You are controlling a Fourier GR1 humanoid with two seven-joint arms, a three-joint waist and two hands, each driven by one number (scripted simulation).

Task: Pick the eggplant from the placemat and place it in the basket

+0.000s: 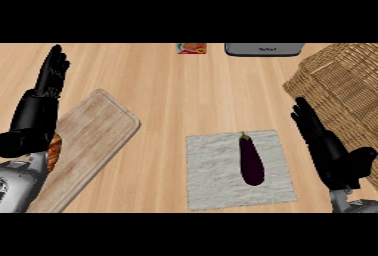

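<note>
Two hands idle, fingers straight, holding nothing: left hand point(38, 107) by counter's left edge, right hand point(325, 147) between eggplant point(251, 160), lengthwise on placemat, and basket point(343, 85), likely poised for reaching

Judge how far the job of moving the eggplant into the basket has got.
Nothing is done yet: the eggplant lies on the placemat. Neither the open right hand nor the left hand holds anything. Grasping it and carrying it to the basket remain.
</note>
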